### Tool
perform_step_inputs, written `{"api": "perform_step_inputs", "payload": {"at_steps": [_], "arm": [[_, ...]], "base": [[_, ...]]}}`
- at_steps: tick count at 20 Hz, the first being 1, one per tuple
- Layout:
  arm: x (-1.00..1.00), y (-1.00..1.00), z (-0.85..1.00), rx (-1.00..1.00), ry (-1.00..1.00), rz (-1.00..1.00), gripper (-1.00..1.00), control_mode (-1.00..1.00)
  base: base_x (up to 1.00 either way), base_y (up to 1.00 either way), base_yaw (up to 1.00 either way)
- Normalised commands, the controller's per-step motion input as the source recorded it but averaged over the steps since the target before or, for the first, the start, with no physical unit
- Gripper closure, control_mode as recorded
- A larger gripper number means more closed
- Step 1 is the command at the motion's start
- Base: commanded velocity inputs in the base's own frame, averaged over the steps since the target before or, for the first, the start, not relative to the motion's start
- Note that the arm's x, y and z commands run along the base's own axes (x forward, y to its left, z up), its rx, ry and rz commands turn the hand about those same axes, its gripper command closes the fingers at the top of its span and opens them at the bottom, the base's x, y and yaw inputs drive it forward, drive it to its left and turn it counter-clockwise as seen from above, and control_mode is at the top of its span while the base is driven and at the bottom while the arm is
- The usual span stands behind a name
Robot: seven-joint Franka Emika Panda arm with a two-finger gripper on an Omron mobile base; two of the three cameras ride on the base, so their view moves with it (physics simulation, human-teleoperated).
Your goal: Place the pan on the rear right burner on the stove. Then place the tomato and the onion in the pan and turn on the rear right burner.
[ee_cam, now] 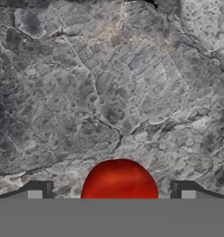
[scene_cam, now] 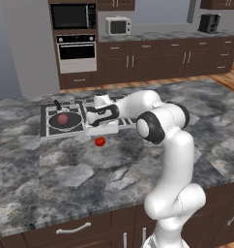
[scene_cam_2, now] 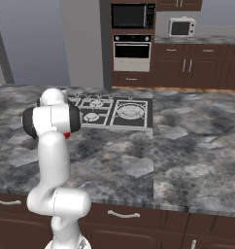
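- Gripper is standing wide open, holding nothing.
- Fingertips are flanking the tomato, apart from it.
- Tomato is lying on the worktop.

The grey marble-patterned island counter carries a steel-grey stove set into its surface. A bright red tomato lies directly on the bare stone, just in front of the stove's near edge.
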Motion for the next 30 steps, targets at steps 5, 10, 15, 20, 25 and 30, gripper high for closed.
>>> {"api": "perform_step_inputs", "payload": {"at_steps": [5,10,15,20,25,30], "arm": [[0.04,-0.08,-0.04,-0.01,0.0,0.0,-1.0,-1.0],[0.11,0.16,0.0,0.0,0.0,0.0,-1.0,-1.0],[0.03,0.15,-0.11,0.0,0.0,0.0,-1.0,-1.0],[0.01,0.0,-0.22,-0.02,0.0,-0.02,-1.0,-1.0],[0.0,0.0,-0.06,-0.01,0.0,-0.01,-1.0,-1.0],[0.0,0.0,0.0,0.0,0.0,0.0,-1.0,-1.0]], "base": [[0.0,0.0,0.0],[0.0,0.0,0.0],[0.0,0.0,0.0],[0.0,0.0,0.0],[0.0,0.0,0.0],[0.0,0.0,0.0]]}}
